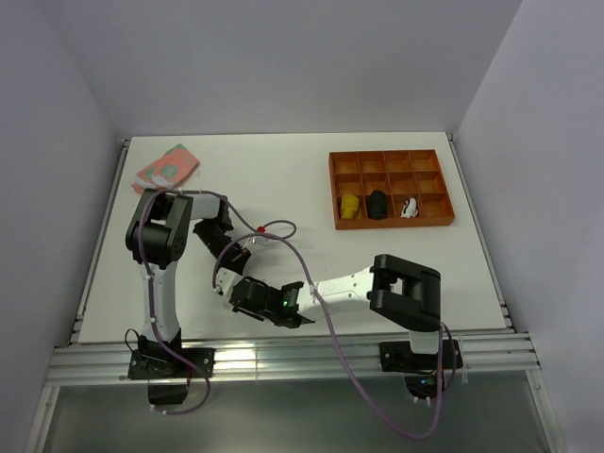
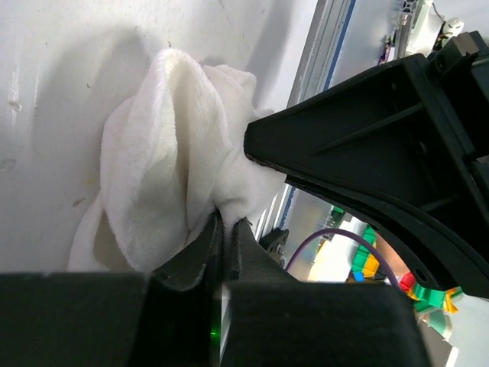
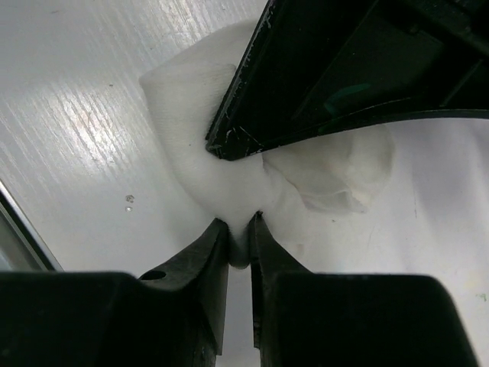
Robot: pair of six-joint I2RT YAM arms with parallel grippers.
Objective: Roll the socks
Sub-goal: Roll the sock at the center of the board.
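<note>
Both grippers are on the same white sock (image 2: pixel 153 153), which lies bunched on the worktop (image 1: pixel 283 179) close to its near edge, a little left of centre. The left gripper (image 2: pixel 227 225) is clamped tight on a fold at one side. The right gripper (image 3: pixel 240 225) pinches a tuck of fabric from the opposite side, its fingertips almost together. To me it looks like one side anchors the cloth while the other gathers it, so the sock can be turned over on itself into a roll. The left arm stands with its elbow high and folds down and inward. The right arm lies low, stretched leftward across the front, so the two wrists meet nose to nose over the sock and hide it from above. Well apart, at the far right, a tray (image 1: pixel 445 189) holds three rolled bundles (image 1: pixel 377 204).
</note>
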